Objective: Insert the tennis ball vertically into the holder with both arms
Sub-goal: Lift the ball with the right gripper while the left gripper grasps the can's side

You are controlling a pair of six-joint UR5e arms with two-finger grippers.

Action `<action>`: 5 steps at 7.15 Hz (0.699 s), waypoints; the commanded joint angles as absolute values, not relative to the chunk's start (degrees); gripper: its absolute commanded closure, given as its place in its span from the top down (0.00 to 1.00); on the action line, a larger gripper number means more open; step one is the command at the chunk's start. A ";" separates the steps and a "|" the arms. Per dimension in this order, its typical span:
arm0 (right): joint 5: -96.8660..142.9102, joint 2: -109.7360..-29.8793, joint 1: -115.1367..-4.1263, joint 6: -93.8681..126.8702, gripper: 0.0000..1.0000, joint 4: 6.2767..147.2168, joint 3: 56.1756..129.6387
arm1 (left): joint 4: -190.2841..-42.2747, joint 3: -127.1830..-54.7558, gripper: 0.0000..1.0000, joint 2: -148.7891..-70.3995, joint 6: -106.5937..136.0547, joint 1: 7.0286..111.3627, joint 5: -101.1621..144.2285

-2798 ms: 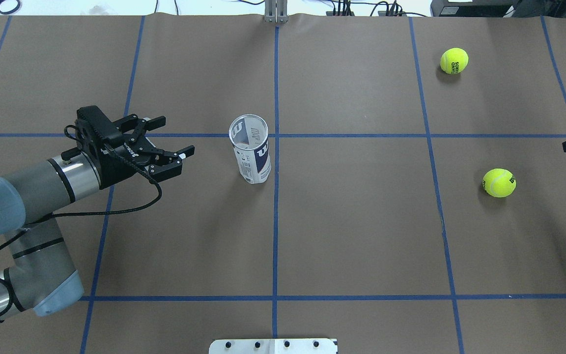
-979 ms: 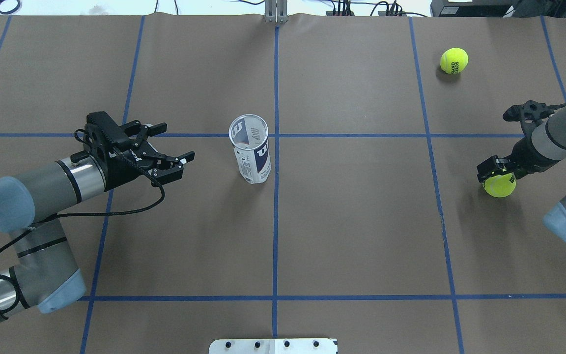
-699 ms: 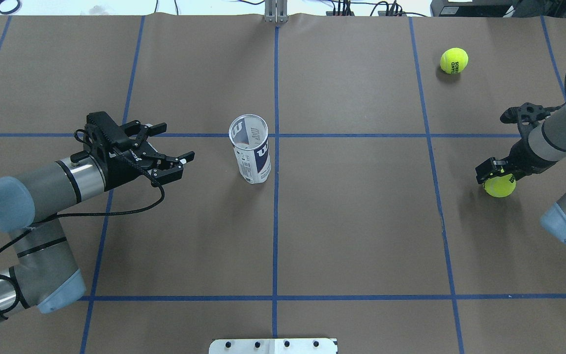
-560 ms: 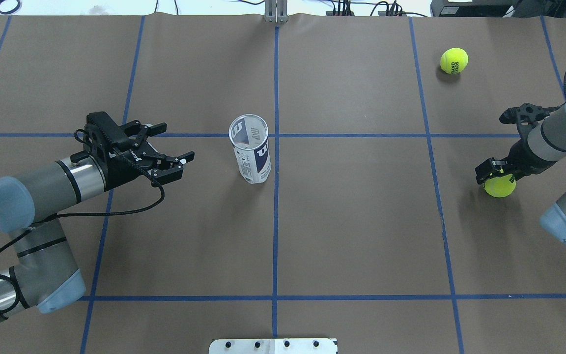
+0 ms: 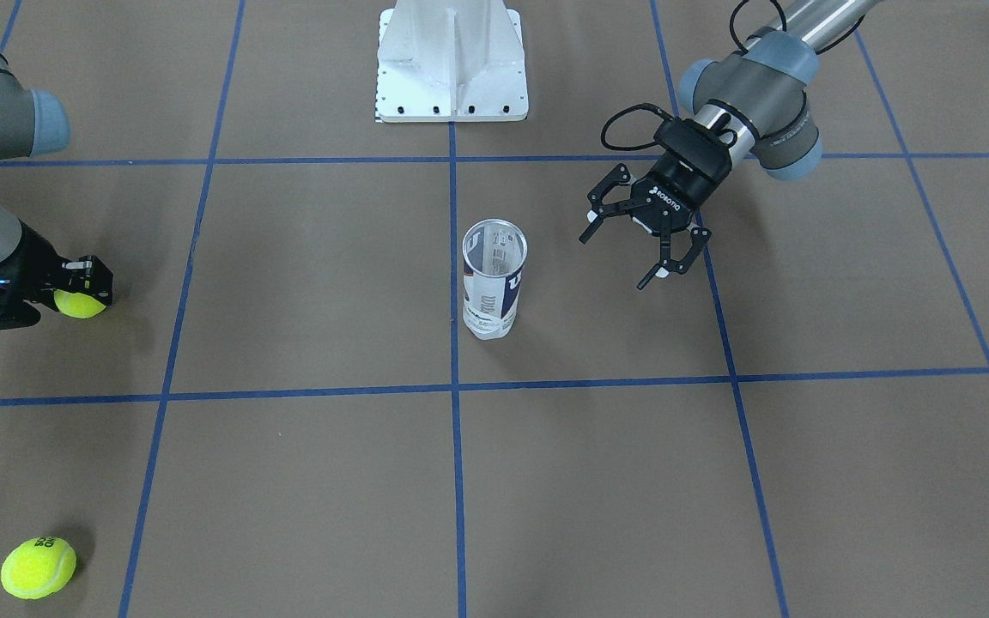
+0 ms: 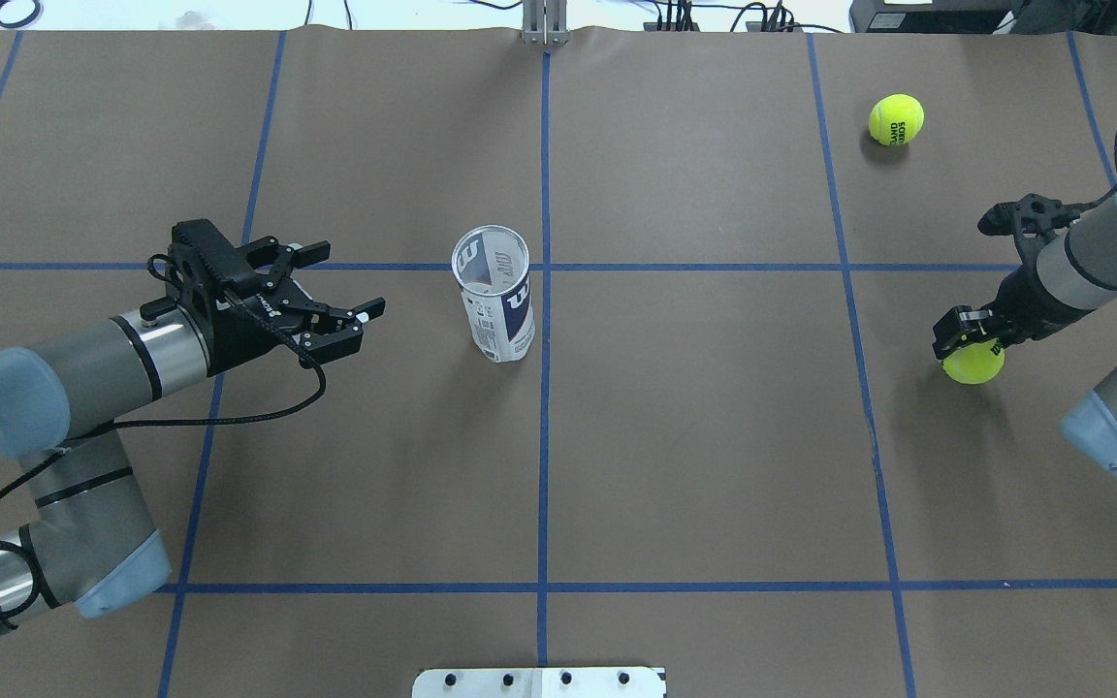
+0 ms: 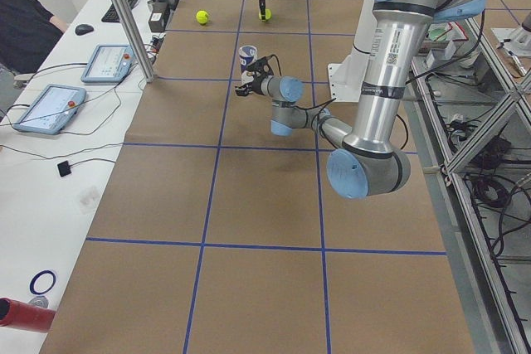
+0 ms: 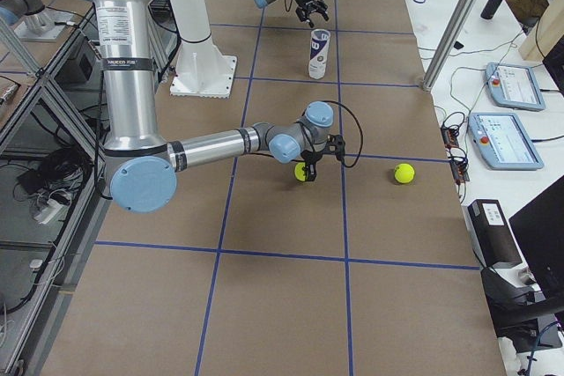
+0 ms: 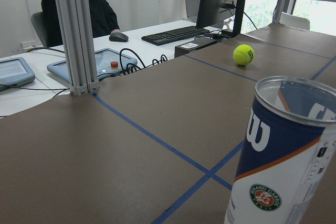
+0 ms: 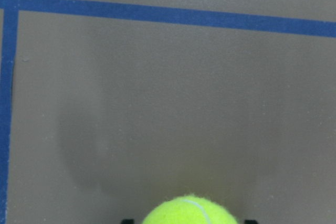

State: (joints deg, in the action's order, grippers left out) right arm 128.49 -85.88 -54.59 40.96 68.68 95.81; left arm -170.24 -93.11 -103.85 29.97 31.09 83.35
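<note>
The right wrist view shows only the top of the tennis ball (image 10: 190, 211) at its lower edge, with a black sliver of fingertip at either side. In the overhead view the right hand (image 6: 966, 351) covers part of this ball. It is pinching the ball far out on the robot's right of the holder (image 6: 493, 306), low over the bench (image 6: 694, 436). Whether the ball touches the paper cannot be told.

The left wrist view crops the holder at its right and bottom edges and shows none of its own hand.

The holder is a clear tube with a silver rim and a white and navy label. The label carries a white "W", an orange stripe and a round badge. It stands upright at mid-bench, long axis vertical, open mouth up, just beside a blue tape line.

The left hand (image 6: 350, 279) hovers near the holder on the robot's left, fingers spread wide and aimed at it, not touching. A second ball (image 6: 896, 119) lies well apart from the holder, beyond the gripped one, away from the robot.
</note>
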 commanded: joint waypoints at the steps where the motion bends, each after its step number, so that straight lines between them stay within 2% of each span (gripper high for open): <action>1: 133.32 -84.38 -59.84 41.57 0.00 68.38 98.51 | -170.42 -90.20 0.99 -104.93 30.14 30.94 83.32; 2: 132.98 -83.68 -60.98 41.75 0.00 68.20 100.35 | -171.03 -86.96 0.99 -107.12 30.67 30.85 83.23; 5: 133.24 -79.46 -63.72 42.27 0.00 68.91 101.60 | -171.21 -85.96 0.99 -107.58 31.02 27.52 82.88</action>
State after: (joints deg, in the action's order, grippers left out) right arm 133.13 -80.83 -62.74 41.90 68.71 101.35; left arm -171.11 -86.32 -107.31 30.91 29.04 83.09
